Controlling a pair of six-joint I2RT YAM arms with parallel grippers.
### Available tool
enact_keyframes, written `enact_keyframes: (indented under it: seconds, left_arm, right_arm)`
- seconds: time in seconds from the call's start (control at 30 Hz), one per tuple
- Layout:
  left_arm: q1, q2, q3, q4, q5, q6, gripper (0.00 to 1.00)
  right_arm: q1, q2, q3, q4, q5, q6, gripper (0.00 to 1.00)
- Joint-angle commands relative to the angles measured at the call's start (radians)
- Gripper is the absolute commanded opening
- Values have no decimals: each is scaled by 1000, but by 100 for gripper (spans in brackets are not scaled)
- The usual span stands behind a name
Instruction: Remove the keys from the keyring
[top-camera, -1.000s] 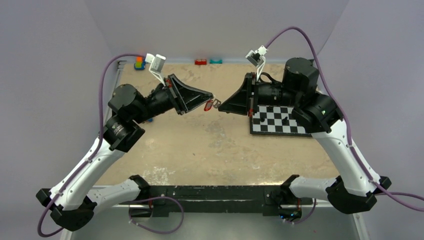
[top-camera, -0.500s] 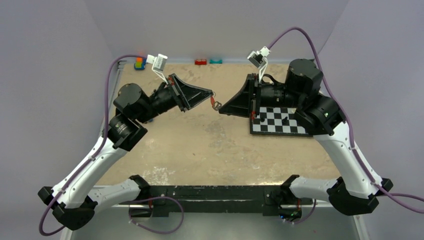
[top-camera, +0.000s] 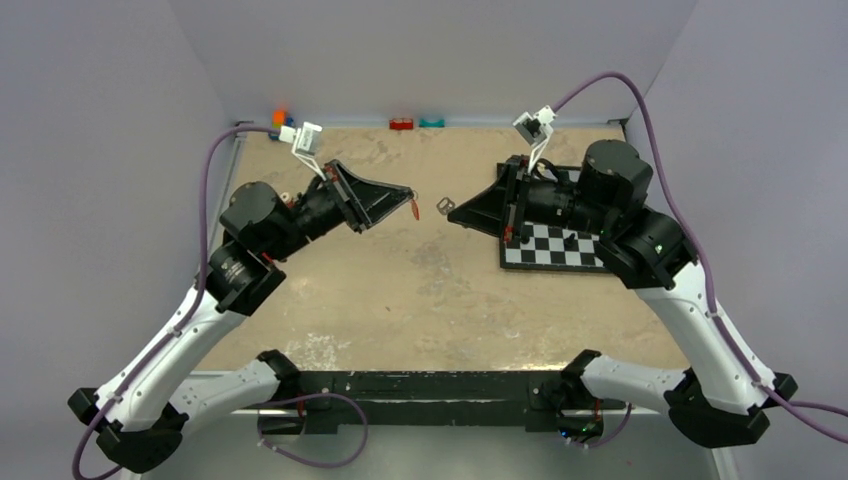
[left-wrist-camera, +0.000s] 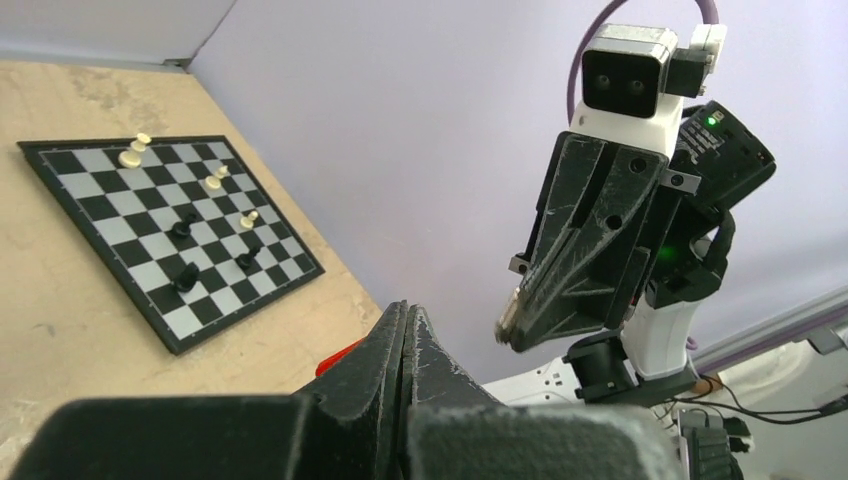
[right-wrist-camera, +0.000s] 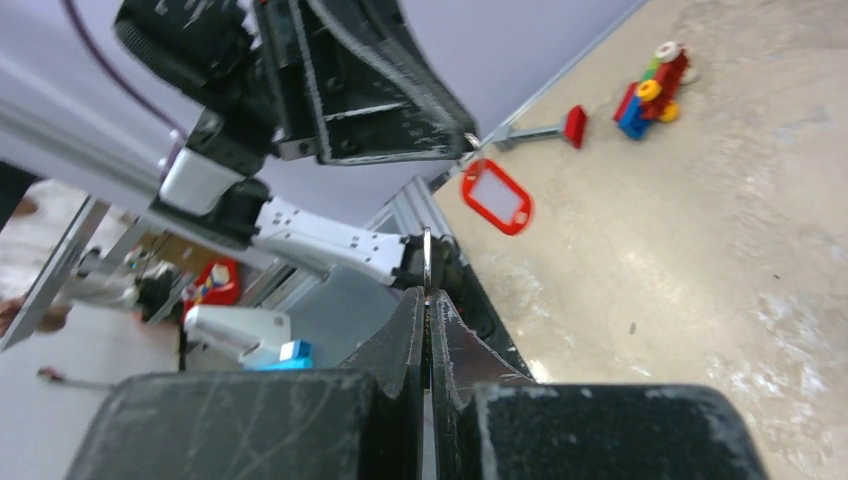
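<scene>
- The left hand, raised over the middle of the bench, pinches the keys, which hang from its tip.
- The right hand faces it, clamped on the keyring, apart from the keys.
- A chessboard lies beneath the right arm, near the right edge.

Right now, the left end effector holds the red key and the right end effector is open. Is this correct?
No. The right end effector is shut, pinching the ring, as the right wrist view shows. The left end effector does hold the red key.
</scene>
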Motion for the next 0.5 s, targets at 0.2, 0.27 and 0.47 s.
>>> enact_keyframes:
  seconds: [0.2, 0.27, 0.47]
  left_arm:
    - [5, -69, -117, -19, -111, 4, 0]
    - [5, -64, -138, -50, -130, 3, 0]
    - [4, -30, -243, -80, -172, -43, 0]
  right_arm:
    - [2, -136, -284, 266, 321, 193, 0]
    - [2, -133, -325, 295, 329, 213, 0]
    - [1, -71, -428, 332, 333, 242, 0]
